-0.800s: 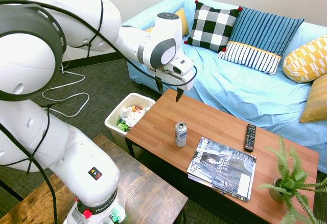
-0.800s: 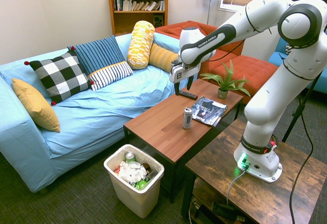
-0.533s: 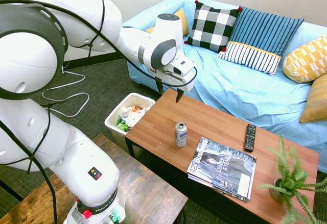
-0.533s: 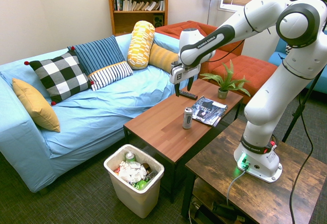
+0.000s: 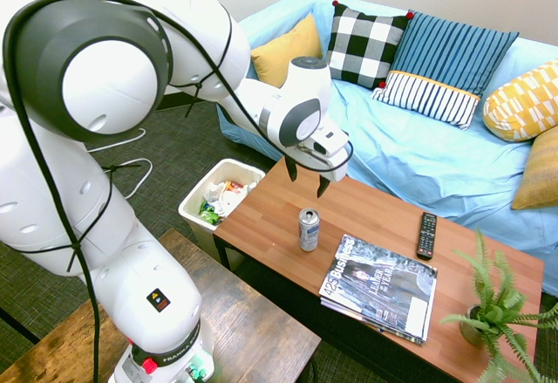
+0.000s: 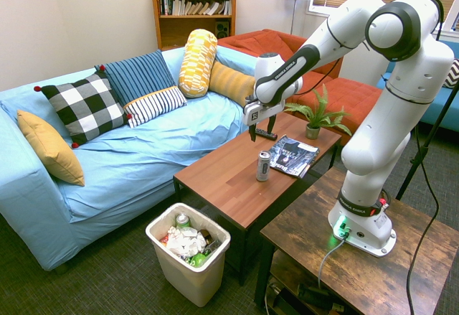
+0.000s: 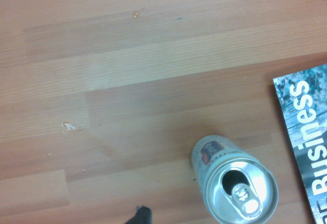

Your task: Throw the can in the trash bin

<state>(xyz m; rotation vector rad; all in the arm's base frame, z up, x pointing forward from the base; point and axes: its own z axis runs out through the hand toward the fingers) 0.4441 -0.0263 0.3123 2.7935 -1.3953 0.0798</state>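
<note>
gripper [image 5: 307, 180]: hanging over the coffee table, pointing straight down, fingers spread wide with nothing between them. It's up in the air above and a bit behind the can, not touching it.
can [image 5: 309, 229]: standing upright on the coffee table [image 5: 366, 208], just beside the near corner of the magazine. From the wrist camera you look right down on its top [image 7: 240, 191], and the drinking hole looks open.
trash bin [image 5: 202, 211]: white, on the floor right off the end of the table, already stuffed with wrappers and crumpled paper.
magazine [image 5: 381, 285]: flat on the table, "Business" on the cover.
remote [image 5: 426, 235]: lying past the magazine, toward the sofa.
plant [image 5: 493, 309]: little fern in a pot at the far end of the table.
sofa [image 5: 418, 152]: light blue, piled with checkered, striped and yellow cushions.
</note>
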